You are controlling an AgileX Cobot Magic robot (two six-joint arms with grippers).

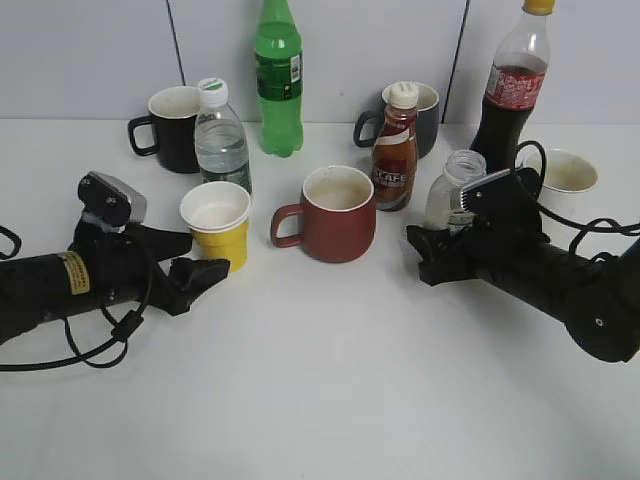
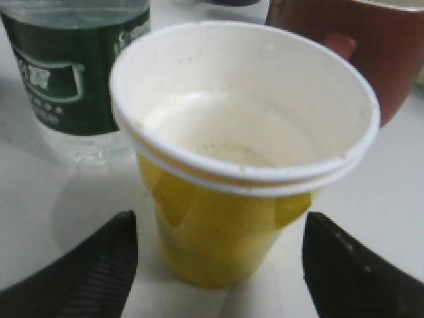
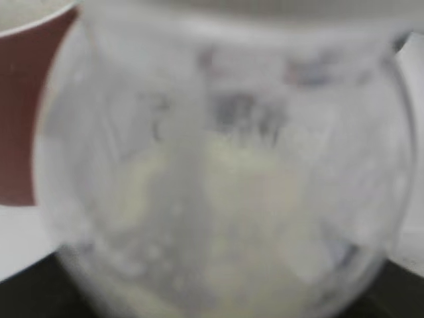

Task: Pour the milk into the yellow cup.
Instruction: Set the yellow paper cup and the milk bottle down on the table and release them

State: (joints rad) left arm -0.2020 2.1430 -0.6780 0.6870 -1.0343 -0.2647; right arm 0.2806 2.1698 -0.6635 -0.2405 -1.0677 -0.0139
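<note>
The yellow cup stands upright left of centre, and in the left wrist view a shallow layer of white liquid shows in its bottom. My left gripper is open, with one jaw on each side of the cup's base and not touching it. The milk bottle is a squat clear bottle with an open wide neck, standing upright at the right. It fills the right wrist view, blurred, with pale liquid low inside. My right gripper sits round its lower part, jaws opening.
A dark red mug stands between cup and milk bottle. A water bottle is just behind the cup and a brown coffee bottle beside the milk. Black mug, green bottle, grey mug, cola bottle and white cup line the back.
</note>
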